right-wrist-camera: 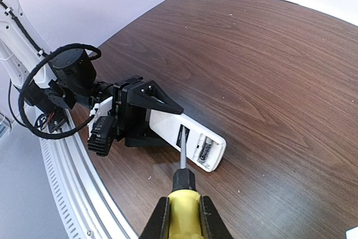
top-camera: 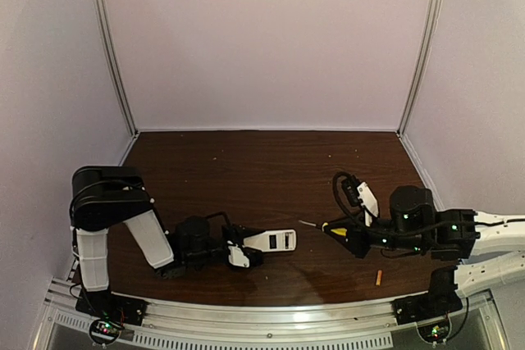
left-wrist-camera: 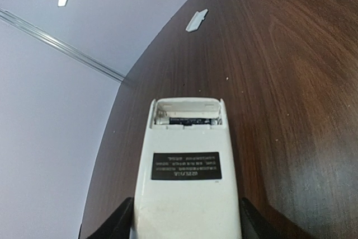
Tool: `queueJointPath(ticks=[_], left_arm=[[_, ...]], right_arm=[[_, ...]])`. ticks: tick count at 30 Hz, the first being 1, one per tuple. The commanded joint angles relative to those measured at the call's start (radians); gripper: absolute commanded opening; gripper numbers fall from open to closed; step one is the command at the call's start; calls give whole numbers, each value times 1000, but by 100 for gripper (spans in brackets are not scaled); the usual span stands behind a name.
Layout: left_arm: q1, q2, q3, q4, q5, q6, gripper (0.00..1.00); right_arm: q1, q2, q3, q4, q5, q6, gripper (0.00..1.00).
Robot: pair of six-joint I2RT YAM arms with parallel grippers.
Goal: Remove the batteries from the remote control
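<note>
The white remote control (top-camera: 275, 240) is held back up above the table, its near end clamped in my left gripper (top-camera: 246, 252). Seen from the left wrist, the remote control (left-wrist-camera: 187, 177) has its end compartment open, and a dark battery (left-wrist-camera: 190, 120) lies inside. An orange battery (top-camera: 379, 277) rests loose on the table at the front right. My right gripper (right-wrist-camera: 182, 216) is shut on the yellow-handled screwdriver (right-wrist-camera: 183, 180). Its shaft points at the remote control (right-wrist-camera: 168, 124) and the tip hovers just beyond its open battery end, short of the dark battery (right-wrist-camera: 206, 149).
A small white cover piece (left-wrist-camera: 196, 19) lies on the table beyond the remote. The metal rail (top-camera: 262, 317) runs along the near table edge. White walls close in the brown table (top-camera: 262, 170) at the back and sides.
</note>
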Motion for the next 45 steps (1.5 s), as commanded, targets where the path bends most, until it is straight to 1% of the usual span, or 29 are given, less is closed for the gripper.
queueJointPath(ticks=[1, 6, 10, 15, 20, 23, 28, 35, 45], left_arm=[[10, -20, 36, 66, 18, 28, 0], [16, -113, 97, -243, 31, 35, 0], [30, -159, 120, -393, 70, 23, 0], [43, -172, 200, -588, 82, -5, 0], [48, -176, 228, -657, 95, -24, 0], [53, -176, 252, -706, 90, -28, 0], [53, -172, 253, -703, 67, -28, 0], [53, -161, 265, -717, 52, -28, 0], [53, -147, 277, -731, 30, -23, 0]], right_arm=[[6, 7, -11, 47, -27, -18, 0], [7, 20, 3, 17, -26, -15, 0], [7, 26, -1, 12, -22, -14, 0], [7, 61, -15, 35, -3, 12, 0], [7, 104, -39, 66, 47, 65, 0], [6, 120, -38, 50, 87, 102, 0], [7, 148, -35, 41, 126, 160, 0], [6, 251, -1, 31, 161, 233, 0], [7, 361, 35, 89, 146, 265, 0]])
